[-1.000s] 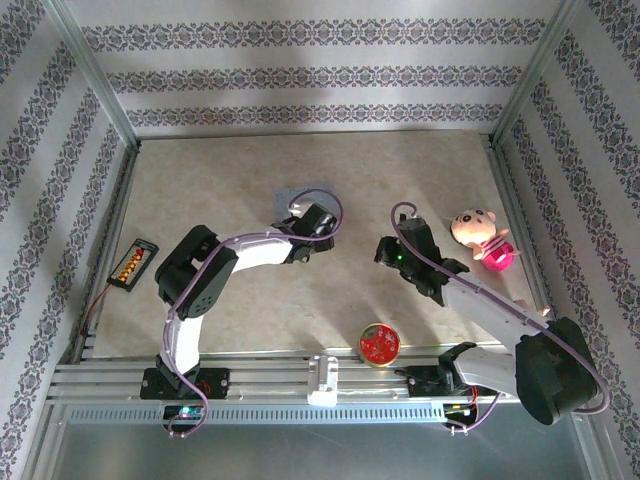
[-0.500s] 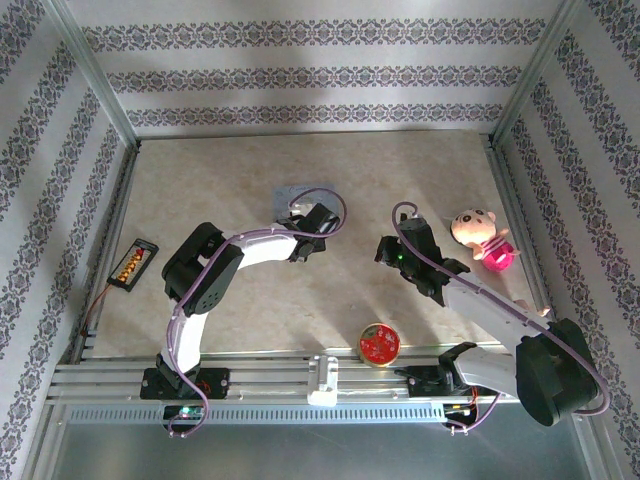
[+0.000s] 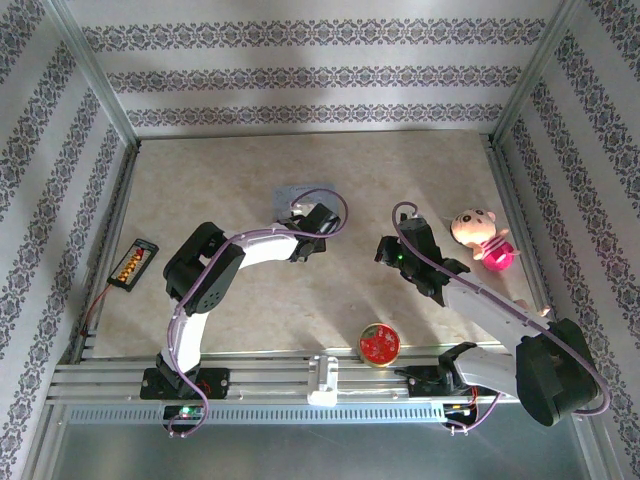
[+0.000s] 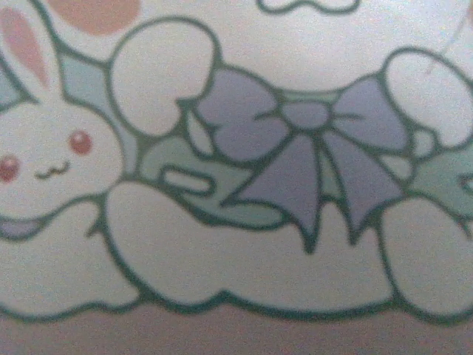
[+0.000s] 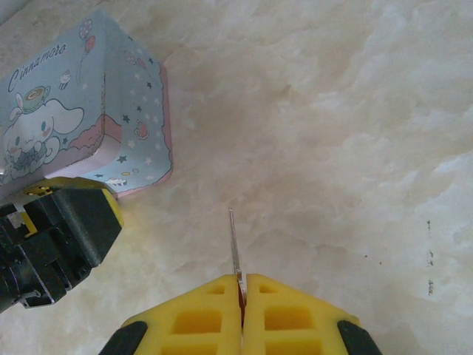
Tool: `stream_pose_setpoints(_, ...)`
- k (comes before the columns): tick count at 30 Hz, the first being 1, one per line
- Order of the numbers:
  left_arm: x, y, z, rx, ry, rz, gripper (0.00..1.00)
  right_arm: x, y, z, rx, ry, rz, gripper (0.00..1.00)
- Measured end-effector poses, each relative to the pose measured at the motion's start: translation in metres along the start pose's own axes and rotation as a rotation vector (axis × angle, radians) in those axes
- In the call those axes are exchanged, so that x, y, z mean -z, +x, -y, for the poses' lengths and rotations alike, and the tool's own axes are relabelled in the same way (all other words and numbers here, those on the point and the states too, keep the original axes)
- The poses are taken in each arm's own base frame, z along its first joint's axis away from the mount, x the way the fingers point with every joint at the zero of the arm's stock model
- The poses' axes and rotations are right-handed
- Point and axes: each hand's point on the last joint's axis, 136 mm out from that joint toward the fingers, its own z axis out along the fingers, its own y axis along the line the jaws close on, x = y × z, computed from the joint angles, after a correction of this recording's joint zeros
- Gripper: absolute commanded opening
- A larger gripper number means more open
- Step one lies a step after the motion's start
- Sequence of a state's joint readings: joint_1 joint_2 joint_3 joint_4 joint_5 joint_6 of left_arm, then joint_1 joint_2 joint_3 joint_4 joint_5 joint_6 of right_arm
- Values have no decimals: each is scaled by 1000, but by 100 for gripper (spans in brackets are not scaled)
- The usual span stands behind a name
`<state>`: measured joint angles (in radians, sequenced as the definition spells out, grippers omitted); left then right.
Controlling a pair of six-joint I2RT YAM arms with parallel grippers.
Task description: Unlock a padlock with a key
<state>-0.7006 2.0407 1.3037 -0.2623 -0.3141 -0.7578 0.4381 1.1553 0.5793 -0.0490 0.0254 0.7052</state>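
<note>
The key (image 5: 234, 244) is a thin grey metal blade sticking forward from between the yellow fingers of my right gripper (image 5: 242, 285), which is shut on it above the bare marble tabletop. In the top view the right gripper (image 3: 385, 250) hovers right of centre. My left gripper (image 3: 300, 214) sits at the near end of a pastel cartoon tin (image 3: 288, 196). One of its yellow fingers (image 5: 74, 194) lies against the tin's (image 5: 81, 111) near wall. The left wrist view is pressed close to the tin's lid (image 4: 295, 148), with no fingers showing. The padlock is hidden.
A pink pig toy (image 3: 480, 238) stands at the right. A round red-and-gold tin (image 3: 380, 343) lies near the front rail (image 3: 320, 385). A small black tray (image 3: 133, 264) sits at the left edge. Metal frame posts and patterned walls enclose the table.
The left gripper has moved a little to the right at the tin's near end, and the left arm has shifted with it. The right arm and the key have stayed still.
</note>
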Motion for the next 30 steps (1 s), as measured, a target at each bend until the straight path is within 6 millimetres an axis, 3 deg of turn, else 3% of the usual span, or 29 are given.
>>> stream_pose_setpoints(7,-1,0,-3,-24,-23,1,37,0,0,0,0,0,0,0)
stream_pose_setpoints(12,-1,-2,-3,-31,-28,6,21,0,0,0,0,0,0,0)
stream_pose_setpoints(17,-1,-1,-2,-29,-22,0,15,-1,1,0,-4,-4,2,0)
stream_pose_setpoints(24,3,3,6,41,31,-37,11,-10,32,14,4,-31,-28,0)
stream_pose_setpoints(30,7,8,18,111,89,-93,10,-19,67,12,45,-106,-56,0)
